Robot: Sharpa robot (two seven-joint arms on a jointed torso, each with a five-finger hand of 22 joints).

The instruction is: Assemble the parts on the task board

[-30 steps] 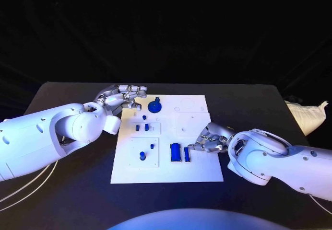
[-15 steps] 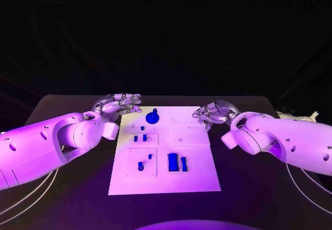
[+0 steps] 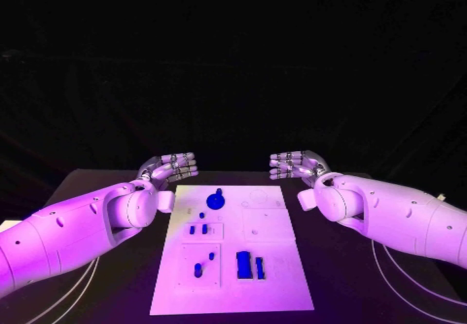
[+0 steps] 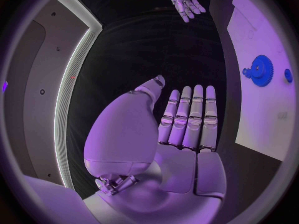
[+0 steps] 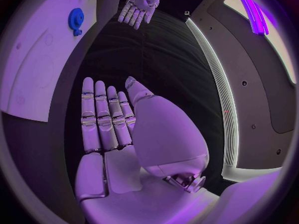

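Observation:
The white task board [image 3: 277, 277] lies in the middle of the black table. A blue gear [image 3: 215, 200] sits near its far left corner. Small blue pegs [image 3: 198, 229] stand left of centre, another peg [image 3: 198, 270] stands nearer, and two blue blocks [image 3: 244, 264] lie beside it. My left hand [image 3: 173, 167] hovers beyond the board's far left corner, flat and holding nothing. My right hand [image 3: 295, 164] hovers beyond the far right corner, also flat and holding nothing. In the wrist views, the left hand [image 4: 187, 119] and the right hand [image 5: 106, 117] have straight fingers, with the gear [image 4: 259, 70] on the board [image 5: 37, 59] beside them.
Bare black table [image 3: 107, 290] surrounds the board on both sides. Thin white cables [image 3: 59, 297] trail under my left arm, and another cable [image 3: 409, 290] runs under my right arm.
The camera has tilted. My right hand has left the board's near right side and moved to its far right corner, uncurling. My left hand has straightened its fingers and lowered.

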